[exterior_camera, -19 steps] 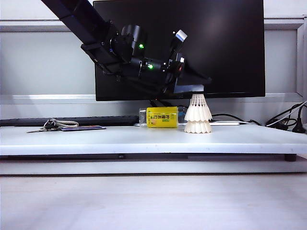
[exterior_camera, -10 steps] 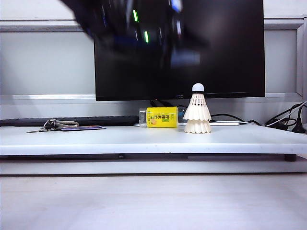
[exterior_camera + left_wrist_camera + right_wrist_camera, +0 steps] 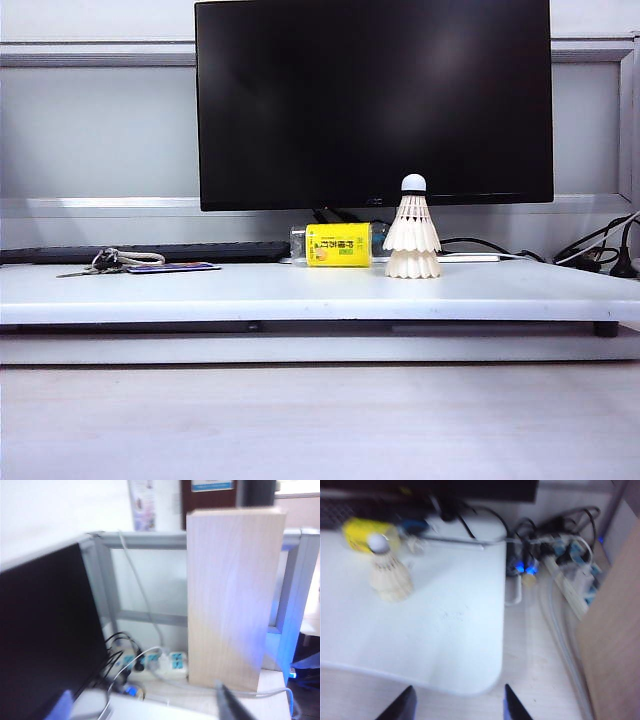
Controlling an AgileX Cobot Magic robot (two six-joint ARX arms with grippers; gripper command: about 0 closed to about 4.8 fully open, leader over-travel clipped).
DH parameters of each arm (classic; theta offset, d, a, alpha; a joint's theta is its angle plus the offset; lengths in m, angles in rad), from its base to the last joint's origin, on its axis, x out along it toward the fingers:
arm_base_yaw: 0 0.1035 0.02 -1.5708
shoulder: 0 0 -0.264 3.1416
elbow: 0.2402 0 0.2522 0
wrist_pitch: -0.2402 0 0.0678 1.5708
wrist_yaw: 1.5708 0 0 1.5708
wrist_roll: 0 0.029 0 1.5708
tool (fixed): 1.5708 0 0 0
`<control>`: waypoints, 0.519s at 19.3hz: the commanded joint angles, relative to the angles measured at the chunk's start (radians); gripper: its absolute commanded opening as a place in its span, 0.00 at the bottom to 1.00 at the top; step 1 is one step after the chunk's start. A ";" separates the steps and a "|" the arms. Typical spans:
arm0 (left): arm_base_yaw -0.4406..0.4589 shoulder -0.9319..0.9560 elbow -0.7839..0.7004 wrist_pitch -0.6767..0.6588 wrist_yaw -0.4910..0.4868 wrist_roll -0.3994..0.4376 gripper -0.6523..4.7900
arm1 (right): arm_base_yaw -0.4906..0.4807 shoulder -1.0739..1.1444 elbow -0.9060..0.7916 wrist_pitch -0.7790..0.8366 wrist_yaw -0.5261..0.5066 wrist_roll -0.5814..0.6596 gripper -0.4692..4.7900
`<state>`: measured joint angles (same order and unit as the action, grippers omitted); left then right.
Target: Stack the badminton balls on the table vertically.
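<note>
White feather badminton balls (image 3: 412, 238) stand stacked one on the other, cork tip up, on the table (image 3: 300, 290), touching nothing else. From the stack, a bottle with a yellow label (image 3: 337, 244) lies just beside it at nine o'clock, and a black monitor (image 3: 372, 100) rises behind at twelve o'clock. Keys (image 3: 105, 261) lie well apart at nine o'clock. Neither arm shows in the exterior view. The left gripper (image 3: 145, 707) shows only blurred fingertips (image 3: 227, 702), spread apart and empty, facing a wooden panel (image 3: 231, 595). The right gripper (image 3: 457, 705) hangs over the table's near corner, jaws apart, holding nothing.
</note>
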<state>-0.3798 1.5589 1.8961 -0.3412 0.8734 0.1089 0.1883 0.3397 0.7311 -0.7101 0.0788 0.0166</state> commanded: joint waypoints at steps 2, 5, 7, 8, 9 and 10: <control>0.009 -0.242 0.001 -0.314 -0.301 0.196 0.66 | 0.000 -0.016 0.003 0.055 -0.064 0.014 0.52; 0.010 -0.447 0.000 -0.459 -0.418 0.221 0.38 | 0.000 -0.043 0.003 0.095 -0.084 0.040 0.48; 0.010 -0.546 -0.002 -0.537 -0.485 0.221 0.30 | 0.000 -0.076 0.003 0.141 -0.124 0.038 0.38; 0.010 -0.598 -0.002 -0.585 -0.516 0.220 0.28 | 0.000 -0.096 0.002 0.163 -0.151 0.037 0.37; 0.010 -0.644 -0.005 -0.618 -0.533 0.220 0.26 | 0.000 -0.120 0.002 0.187 -0.171 0.035 0.37; 0.010 -0.706 -0.022 -0.632 -0.545 0.216 0.25 | 0.000 -0.147 0.002 0.201 -0.171 0.031 0.36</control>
<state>-0.3695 0.9012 1.8862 -0.9516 0.3454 0.3244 0.1879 0.2146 0.7296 -0.5533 -0.0807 0.0521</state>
